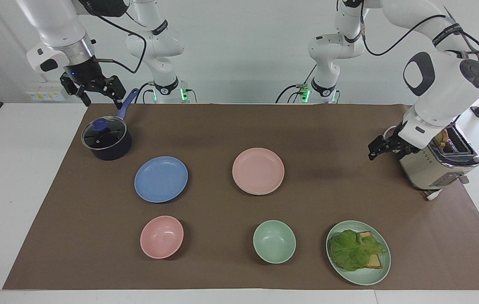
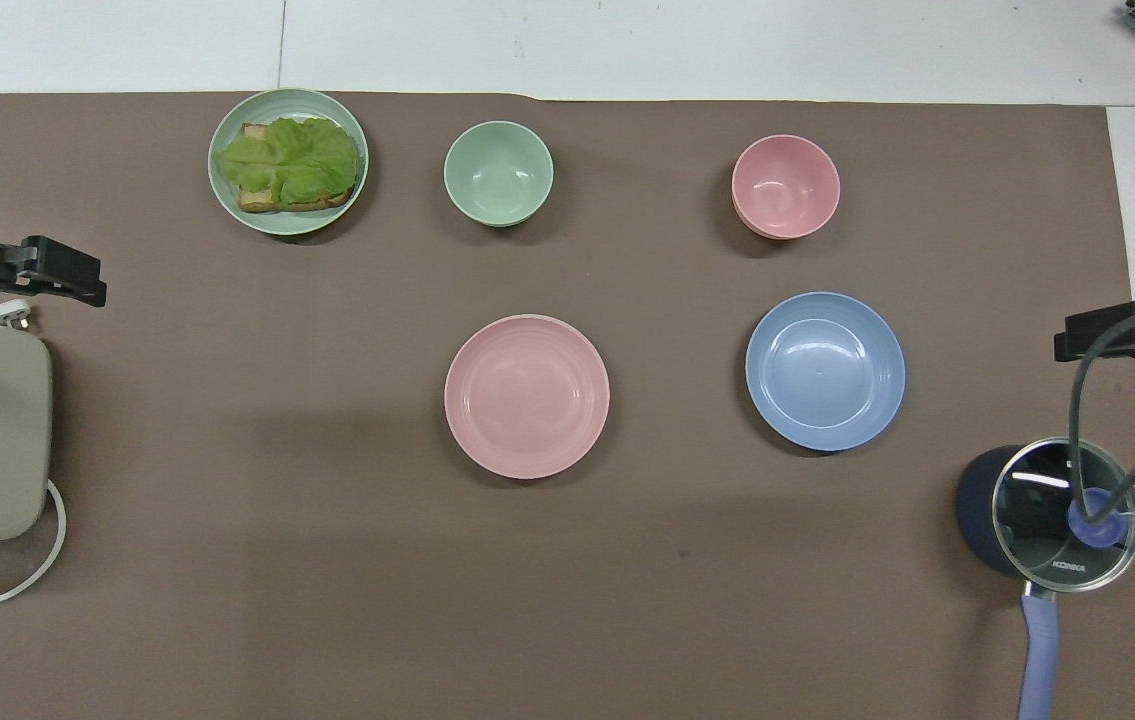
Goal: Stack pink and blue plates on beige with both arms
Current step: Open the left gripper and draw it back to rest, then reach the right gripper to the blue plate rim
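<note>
Here, near the middle of the brown mat (image 1: 222, 126): the pink plate (image 1: 258, 170) lying flat. Beside it, toward the right arm's end of the table: the blue plate (image 1: 161, 179), flat on the mat, apart from the pink plate and not stacked. Left gripper (image 1: 377, 148) up in the air just beside the toaster (image 1: 433, 162) at the left arm's end, over the mat, fingers spread wide and holding nothing. Right gripper (image 1: 96, 90) raised over the table's edge by the dark-blue saucepan (image 1: 106, 138), likewise spread wide and empty — waiting. Farther from the robots than the plates: a pink bowl (image 1: 161, 237), a green bowl (image 1: 274, 241), and a pale-green plate with lettuce and bread (image 1: 358, 252), in a row, each apart from the others. Saucepan with its glass lid on, handle pointing toward the robots. Slice of bread standing in the toaster's slot
</note>
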You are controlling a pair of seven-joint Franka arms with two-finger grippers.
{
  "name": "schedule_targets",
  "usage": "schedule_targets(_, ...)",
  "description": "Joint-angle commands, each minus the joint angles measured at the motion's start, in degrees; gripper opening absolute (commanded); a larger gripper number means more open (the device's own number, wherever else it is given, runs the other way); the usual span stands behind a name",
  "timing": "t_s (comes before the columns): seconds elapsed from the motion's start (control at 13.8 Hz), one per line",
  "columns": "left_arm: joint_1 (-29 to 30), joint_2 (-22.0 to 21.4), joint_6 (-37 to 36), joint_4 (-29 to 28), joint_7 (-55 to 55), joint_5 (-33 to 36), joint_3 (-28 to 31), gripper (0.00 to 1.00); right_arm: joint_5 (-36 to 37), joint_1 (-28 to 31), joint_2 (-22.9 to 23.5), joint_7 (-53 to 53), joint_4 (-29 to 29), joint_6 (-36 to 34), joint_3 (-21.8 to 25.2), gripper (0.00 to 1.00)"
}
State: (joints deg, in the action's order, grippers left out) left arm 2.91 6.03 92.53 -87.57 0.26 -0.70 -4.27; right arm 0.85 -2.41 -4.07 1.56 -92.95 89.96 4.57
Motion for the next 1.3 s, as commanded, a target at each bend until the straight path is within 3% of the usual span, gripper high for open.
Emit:
schedule_targets(0.0, 0.2, -1.5, -1.8, 0.6, 0.5, 1.0, 0.0, 1.0, -0.3, 0.9, -0.8, -2.0, -1.3, 0.7, -0.3, 1.0)
schedule_targets(0.29, 0.6, -2.1, -1.8, 0.7, 0.6, 0.6, 0.0, 1.0, -0.4, 0.9, -0.1, -3.5, -3.0, 2.3, -0.4, 1.0)
schedule_targets(0.58, 0.2, -2.9, -1.8, 0.6, 0.5, 0.8, 0.1, 1.0, -0.4, 0.8, 0.4, -4.8, -9.2, 9.5, -0.4, 1.0)
schedule_targets(0.8, -10.5, -3.5, -1.9, 0.4, 2.9, 0.4, 12.9, 1.0, -0.4, 0.6, 2.5, -4.8, -12.5, 15.2, -0.4, 1.0)
schedule_targets(0.94, -10.4, -3.6, -2.0, 0.3, 3.9, 0.3, 12.8, 1.0, -0.5, 0.6, 5.8, -4.8, -12.8, 17.0, -0.4, 1.0)
schedule_targets(1.23, -10.5, -3.7, -2.0, 0.1, 3.7, 0.3, 12.9, 1.0, -2.6, 0.5, 10.1, -5.2, -18.0, 28.4, -0.4, 1.0)
